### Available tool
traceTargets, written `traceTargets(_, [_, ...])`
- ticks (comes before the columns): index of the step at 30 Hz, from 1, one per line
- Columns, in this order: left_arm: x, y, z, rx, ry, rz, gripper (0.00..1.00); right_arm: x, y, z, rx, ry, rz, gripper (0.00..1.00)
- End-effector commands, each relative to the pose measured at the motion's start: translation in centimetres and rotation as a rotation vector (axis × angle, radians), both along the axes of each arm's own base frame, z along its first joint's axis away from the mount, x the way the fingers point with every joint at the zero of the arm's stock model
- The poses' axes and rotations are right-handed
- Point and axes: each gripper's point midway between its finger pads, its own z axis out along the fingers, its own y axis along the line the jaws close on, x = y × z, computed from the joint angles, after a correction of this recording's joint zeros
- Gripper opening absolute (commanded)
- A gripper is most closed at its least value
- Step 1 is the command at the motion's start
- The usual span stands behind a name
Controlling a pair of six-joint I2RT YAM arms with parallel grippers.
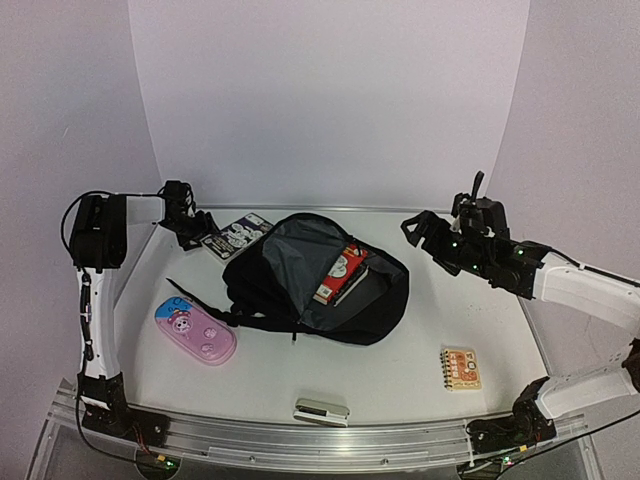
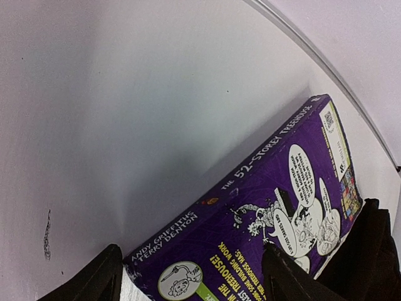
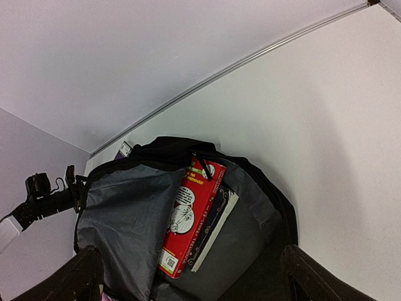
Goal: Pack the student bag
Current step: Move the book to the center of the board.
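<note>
Treehouse paperback (image 2: 276,200) lying lengthwise between tips of left pincer (image 2: 191,266), wide open, unclamped; student bag (image 1: 265,275) just rightward; right pincer (image 1: 418,232) agape, empty, farther off.

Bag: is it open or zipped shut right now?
Open. The bag gapes wide, showing its grey lining and a red book lying on a dark book inside.

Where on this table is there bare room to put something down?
Bare tabletop lies right of the backpack, behind the notepad, and in front between the pink case and notepad. Crowded: the far left corner, where the left gripper, purple book and backpack meet.
</note>
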Motion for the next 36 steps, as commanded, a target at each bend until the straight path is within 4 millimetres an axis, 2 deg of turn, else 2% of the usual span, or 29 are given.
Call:
traceTargets(1, [0.8,-0.5,1.5,-0.023,-0.038,-0.031,0.67,0.0,-0.3,0.4,0.005,-0.013,-0.019,0.94])
traceTargets(5, [1.1,-0.6,1.8,-0.028,-0.044,-0.031,0.55,0.1,-0.2,0.1,0.001,-0.006,-0.019,0.94])
traceTargets(10, [1.3,-1.2,2.3,-0.058,-0.057,-0.044,0.46,0.2,-0.2,-0.2,-0.006,-0.001,-0.021,0.94])
traceTargets(22, [0.9,-3.9,3.9,-0.154,-0.130,-0.167,0.41,0.6,0.1,-1.1,-0.022,0.019,-0.019,0.94])
traceTargets(25, [0.9,-3.8,4.0,-0.127,-0.145,-0.184,0.41,0.7,0.3,-1.2,-0.025,0.023,-0.014,0.94])
traceTargets(28, [1.3,-3.3,3.7,-0.068,-0.147,-0.182,0.45,0.8,0.3,-1.1,-0.028,0.022,-0.013,0.94])
traceTargets(30, [1.9,-3.3,3.4,-0.004,-0.153,-0.196,0.55,0.8,0.3,-1.1,-0.031,0.020,-0.012,0.94])
traceTargets(33, [2.2,-3.9,1.4,0.110,-0.111,-0.237,0.64,0.8,0.3,-1.1,-0.038,0.018,-0.013,0.94])
traceTargets(36, [2.3,-4.6,-0.3,0.204,-0.084,-0.279,0.68,0.8,0.2,-1.2,-0.043,0.017,-0.014,0.94])
